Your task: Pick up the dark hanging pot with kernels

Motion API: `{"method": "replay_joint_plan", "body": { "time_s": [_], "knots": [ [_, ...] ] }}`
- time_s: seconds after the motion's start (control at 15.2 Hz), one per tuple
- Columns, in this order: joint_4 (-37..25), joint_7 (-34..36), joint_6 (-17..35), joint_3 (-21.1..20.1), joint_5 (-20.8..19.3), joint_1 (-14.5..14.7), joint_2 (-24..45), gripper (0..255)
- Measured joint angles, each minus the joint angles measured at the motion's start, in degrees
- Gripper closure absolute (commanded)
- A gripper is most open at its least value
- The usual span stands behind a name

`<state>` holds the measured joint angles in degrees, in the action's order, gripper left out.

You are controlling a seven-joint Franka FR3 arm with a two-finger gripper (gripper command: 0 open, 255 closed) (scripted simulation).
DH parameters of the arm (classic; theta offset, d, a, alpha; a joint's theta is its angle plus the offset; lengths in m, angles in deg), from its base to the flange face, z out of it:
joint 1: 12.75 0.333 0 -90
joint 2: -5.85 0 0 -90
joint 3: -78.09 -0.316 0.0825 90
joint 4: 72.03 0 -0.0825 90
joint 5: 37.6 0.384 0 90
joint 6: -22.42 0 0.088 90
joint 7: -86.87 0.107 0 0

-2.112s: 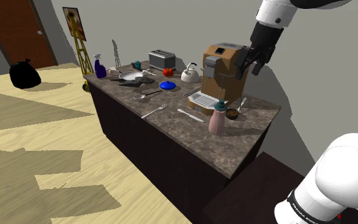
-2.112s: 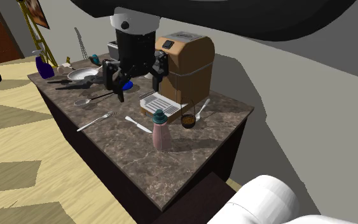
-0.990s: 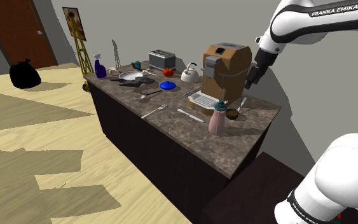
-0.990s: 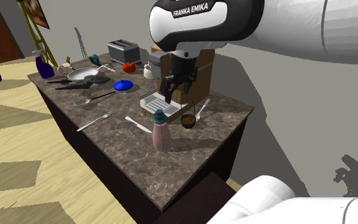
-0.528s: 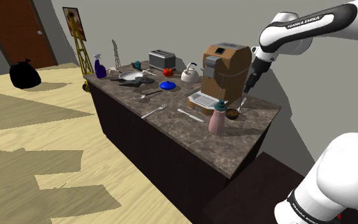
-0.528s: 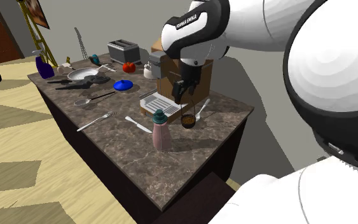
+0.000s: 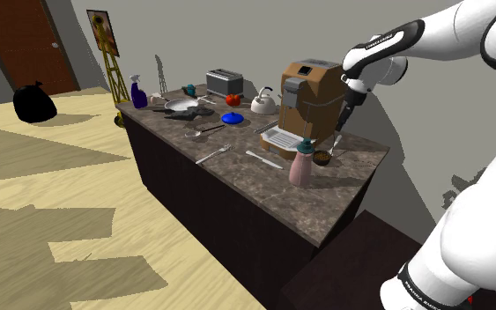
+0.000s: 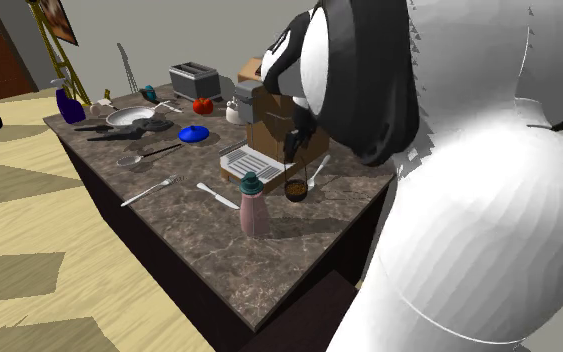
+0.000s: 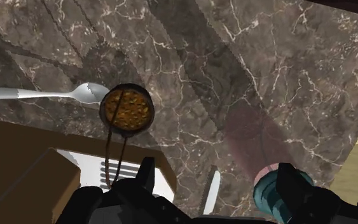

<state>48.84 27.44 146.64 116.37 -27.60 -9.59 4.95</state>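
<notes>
sitting on the dark veined marble counter (image 7: 347, 198), the small dark round pot (image 9: 126, 108) heaped with golden-brown kernels stands upright just beside the white drip tray of the boxy brown coffee machine (image 7: 312, 92). its thin loop handle stands upright above the rim. a silver spoon (image 9: 37, 94) lies with its bowl just beside the pot's rim; whether they touch cannot be told. the pink bottle with a teal cap (image 7: 301, 166) stands near, toward the counter's front edge, apart from the pot.

the all-black gripper (image 9: 217, 164) hangs above the pot and points down at the counter. its two fingers stand apart with nothing between them. in the wrist view the pot lies ahead of them, off toward the finger nearer the coffee machine. the white arm (image 7: 466, 26) rises from the stand at the shoulder view's lower right and arches high along that view's right edge. its forearm slopes down and left to a wrist bent beside the coffee machine.

bare marble stretches from the pot toward the counter's end at the shoulder view's right, and toward the front edge past the bottle. the machine walls in the pot on the shoulder view's left. a silver table knife (image 7: 263, 159) lies further out on that side.
</notes>
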Motion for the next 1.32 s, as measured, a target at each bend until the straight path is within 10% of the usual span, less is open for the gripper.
{"method": "replay_joint_plan", "body": {
  "time_s": [0.53, 1.12, 1.19, 1.32],
  "knots": [
    [-18.0, -19.3, -3.2, -1.6, 16.3, -8.2, 22.9, 0],
    [-20.1, -23.7, -0.4, -4.1, 20.7, -11.2, 29.3, 0],
    [-20.1, -23.9, -0.3, -4.1, 20.8, -11.2, 29.4, 255],
    [-20.1, -24.0, -0.2, -4.2, 20.9, -11.3, 29.5, 255]
  ]
}}
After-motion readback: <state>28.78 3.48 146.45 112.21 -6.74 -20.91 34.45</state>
